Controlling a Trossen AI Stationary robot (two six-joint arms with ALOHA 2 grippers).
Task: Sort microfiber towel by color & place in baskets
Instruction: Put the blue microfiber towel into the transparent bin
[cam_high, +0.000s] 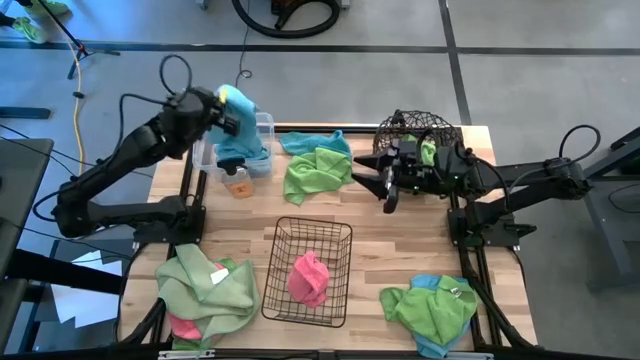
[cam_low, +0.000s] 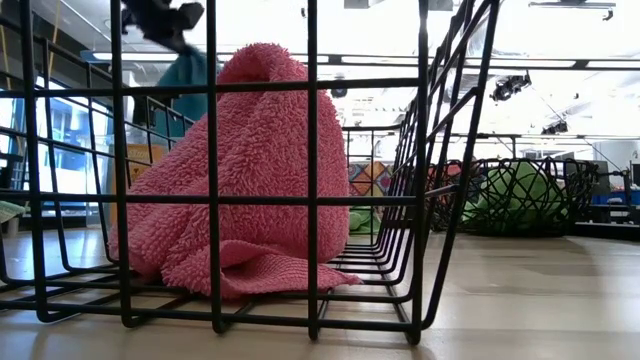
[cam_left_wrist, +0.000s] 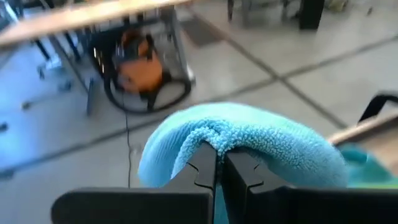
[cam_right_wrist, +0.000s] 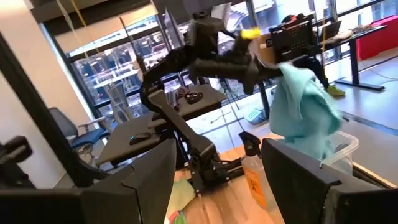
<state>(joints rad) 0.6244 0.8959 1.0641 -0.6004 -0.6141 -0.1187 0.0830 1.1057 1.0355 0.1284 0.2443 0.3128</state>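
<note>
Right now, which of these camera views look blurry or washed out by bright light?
Left wrist view: floor and background soft and smeared; the blue towel in the left gripper is sharper. Low view: windows and ceiling lights blown out behind the pink towel; nearest bars of the black wire basket slightly soft. High view: evenly lit, clear.

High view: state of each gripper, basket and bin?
Left gripper: shut on light blue microfiber towel, above clear plastic rectangular bin.
Right gripper: open, empty.
Black rectangular wire basket: holds pink towel.
Dark round woven wire basket: holds green towel.
</note>
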